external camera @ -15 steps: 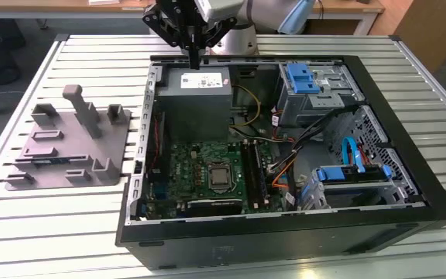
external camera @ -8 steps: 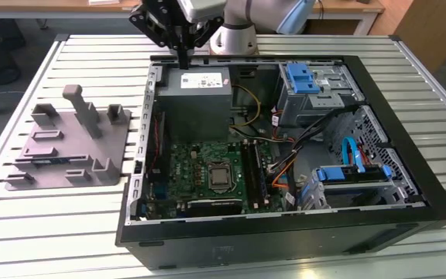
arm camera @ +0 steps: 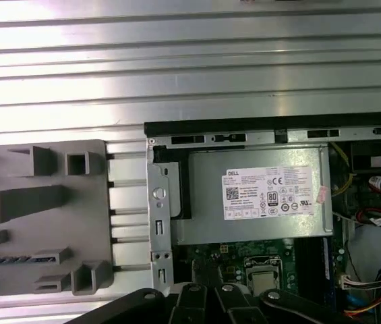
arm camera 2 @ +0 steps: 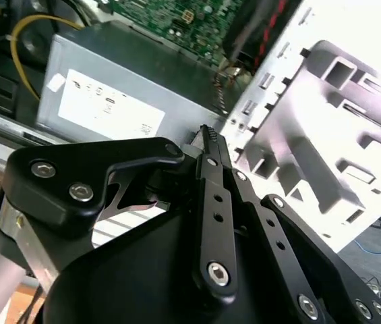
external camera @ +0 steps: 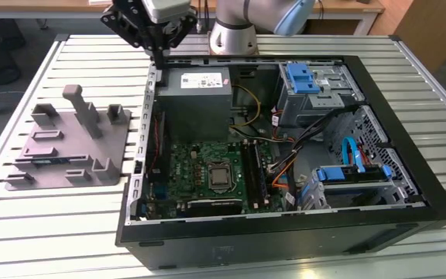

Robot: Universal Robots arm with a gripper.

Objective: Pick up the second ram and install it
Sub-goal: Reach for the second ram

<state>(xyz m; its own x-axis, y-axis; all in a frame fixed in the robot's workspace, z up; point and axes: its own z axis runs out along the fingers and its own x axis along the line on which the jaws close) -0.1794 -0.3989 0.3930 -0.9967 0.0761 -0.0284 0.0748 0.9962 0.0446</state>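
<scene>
Hovering over the rear corner of the computer case (external camera: 285, 238), at about 11 o'clock in the exterior view, the end effector (external camera: 158, 53) has its fingers drawn together and holds nothing. The second ram (arm camera: 16, 258) sits in a slot of the grey fixture (external camera: 68, 145). The fixture rests on the slatted tabletop (external camera: 53, 232) at 9 o'clock from the case, just beside its wall.

For a sound pick, as judged here:
- Spread the fingers fully before any descent.
- Align them across the strip's thin faces and come down vertically.
- Keep clear of the fixture's upright post (external camera: 83, 113).

Case contents:
- The power supply (external camera: 195, 93) is at the 12 o'clock end.
- The motherboard (external camera: 207, 174) is toward 6 o'clock, with memory slots (external camera: 254, 168) at 3 o'clock of the processor socket (external camera: 219, 177).
- The drive cage with a blue latch (external camera: 304, 78) is at 2 o'clock, with loose cables (external camera: 301, 145) below it.
</scene>
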